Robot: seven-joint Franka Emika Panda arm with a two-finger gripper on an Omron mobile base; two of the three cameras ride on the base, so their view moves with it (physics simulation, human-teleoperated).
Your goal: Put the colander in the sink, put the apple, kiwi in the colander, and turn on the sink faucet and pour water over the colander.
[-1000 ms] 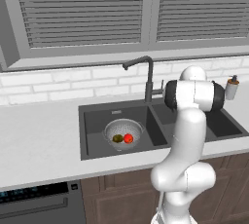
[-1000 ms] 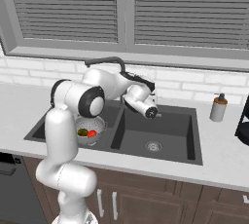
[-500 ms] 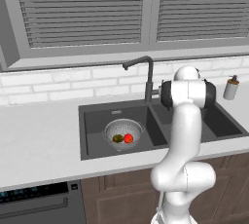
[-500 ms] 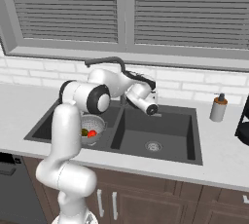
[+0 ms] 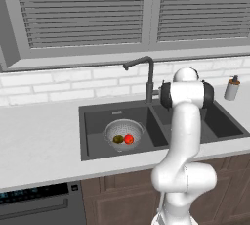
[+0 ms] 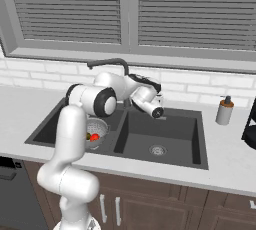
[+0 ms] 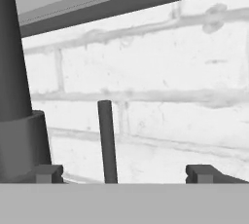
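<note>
From my seat the arm has swung in over the last second, carrying the gripper [image 7: 124, 173] from out over the right basin back toward the faucet base. I read that as lining up on the lever, so the water step is next. The jaws are spread about as wide as they go and hold nothing; in the hand view the thin dark lever [image 7: 107, 140] stands upright between the 2 fingertips [image 7: 46, 172], not touched yet.

Taking the sink [image 5: 97, 141] as my landmark and going near to far: the table [image 5: 39, 141] around it is pale, matte and flat. The sink itself is dark grey and rectangular, with 2 basins. In its left basin sits the colander [image 5: 123, 132], round, silver and perforated, with the shiny red apple [image 5: 129, 139] and the dull olive kiwi [image 5: 118, 139] side by side inside it. Behind the divider rises the sink faucet [image 5: 148, 79], a slim dark gooseneck, its spout reaching over the left basin. Beyond that is white brick wall [image 7: 194, 72].
</note>
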